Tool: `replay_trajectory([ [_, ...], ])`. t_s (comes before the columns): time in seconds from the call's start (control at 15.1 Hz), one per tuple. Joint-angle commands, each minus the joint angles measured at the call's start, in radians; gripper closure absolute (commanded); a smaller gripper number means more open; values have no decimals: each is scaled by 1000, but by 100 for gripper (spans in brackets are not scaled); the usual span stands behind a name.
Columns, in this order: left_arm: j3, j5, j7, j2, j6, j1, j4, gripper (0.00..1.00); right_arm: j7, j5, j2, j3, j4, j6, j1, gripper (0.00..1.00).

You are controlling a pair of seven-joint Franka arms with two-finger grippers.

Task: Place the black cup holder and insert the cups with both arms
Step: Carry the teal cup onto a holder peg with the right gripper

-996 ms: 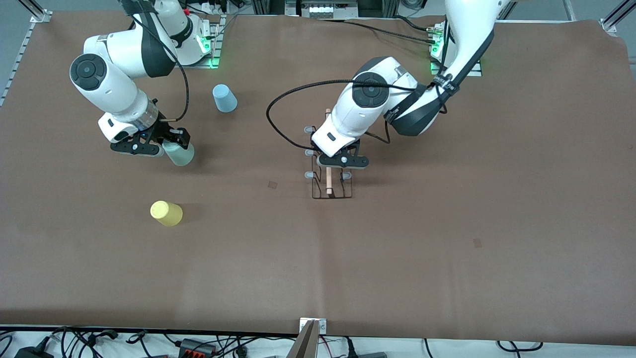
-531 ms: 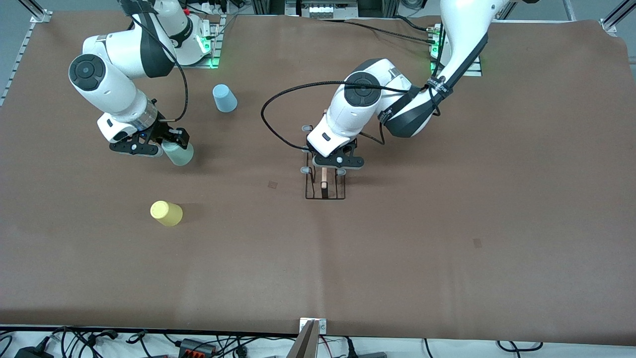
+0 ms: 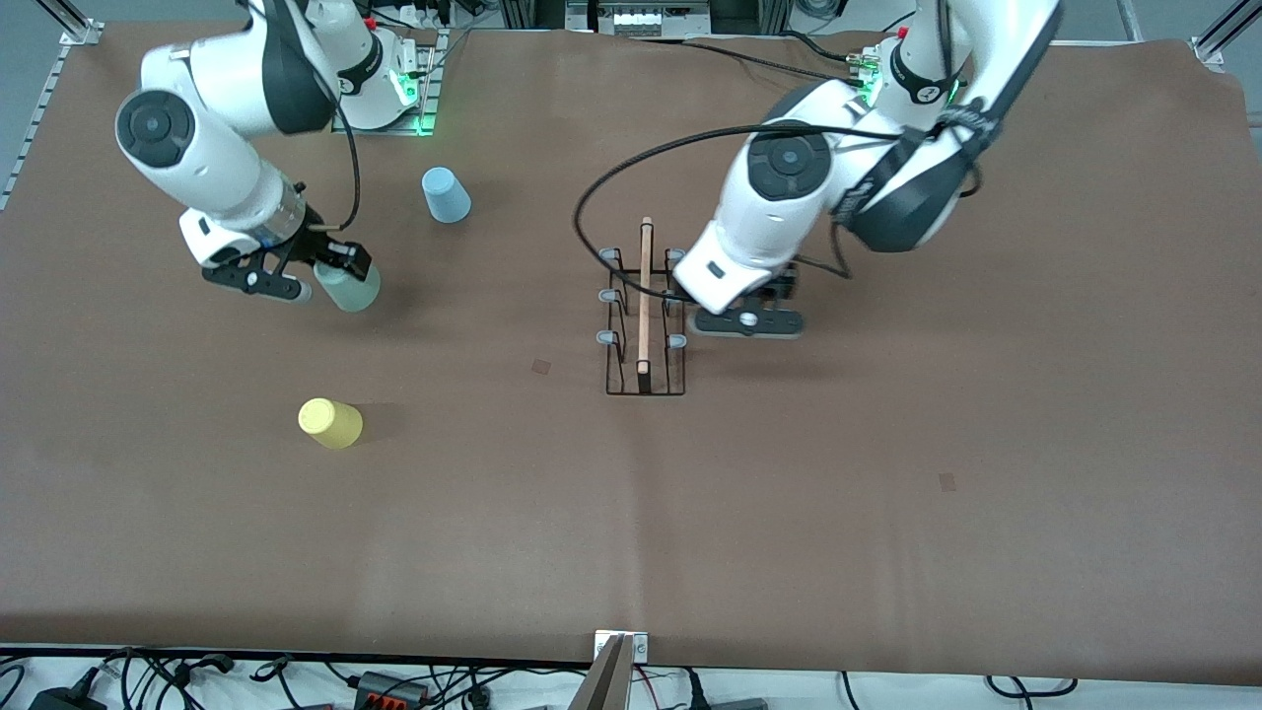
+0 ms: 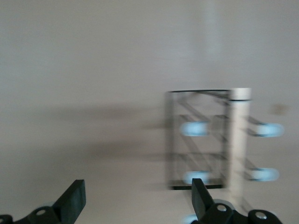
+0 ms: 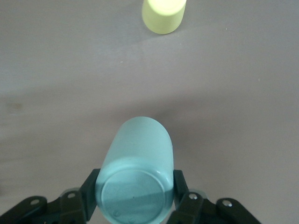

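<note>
The black cup holder (image 3: 643, 325) stands on the table's middle, its wooden rod on top and its grey-tipped pegs out to both sides. It shows blurred in the left wrist view (image 4: 210, 140). My left gripper (image 3: 747, 321) is open and empty (image 4: 138, 203), beside the holder toward the left arm's end. My right gripper (image 3: 330, 278) is shut on the pale green cup (image 3: 351, 290), held tilted well above the table (image 5: 138, 172). The yellow cup (image 3: 330, 423) lies nearer the front camera (image 5: 163, 14). The light blue cup (image 3: 446, 194) stands upside down near the right arm's base.
The brown table mat (image 3: 887, 444) is bare around the holder and toward the front camera. Cables and power strips (image 3: 375, 685) run along the front edge. The arm bases' mounting plates (image 3: 394, 99) sit at the back edge.
My left gripper let go of the holder's rod and moved off toward the left arm's end; the holder now stands free. My right gripper rose slightly with the green cup.
</note>
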Motion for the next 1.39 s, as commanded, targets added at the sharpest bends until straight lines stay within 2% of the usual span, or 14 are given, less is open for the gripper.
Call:
replay_trajectory([
  [0.0,4,111,131,-11,-125,57,-10,0,259,23,-22,123,107,-112,36,67],
  [0.13,6,156,215,-8,-202,129,-2,0,417,83,-5,183,165,-113,69,67],
  [0.33,4,168,288,2,-206,286,23,0,662,85,92,200,275,-101,180,67],
  [0.53,6,168,351,34,-205,332,91,0,841,60,218,200,367,-54,285,67],
  [0.8,3,157,361,50,-206,377,146,0,974,23,294,201,371,72,345,67],
  [0.86,-1,135,377,47,-208,380,148,0,985,22,304,200,371,84,362,67],
  [1.13,10,-95,420,12,-211,432,162,0,1052,-6,355,201,371,144,403,66],
  [1.33,82,-137,542,-62,-303,395,140,0,1068,-29,375,201,360,153,415,66],
])
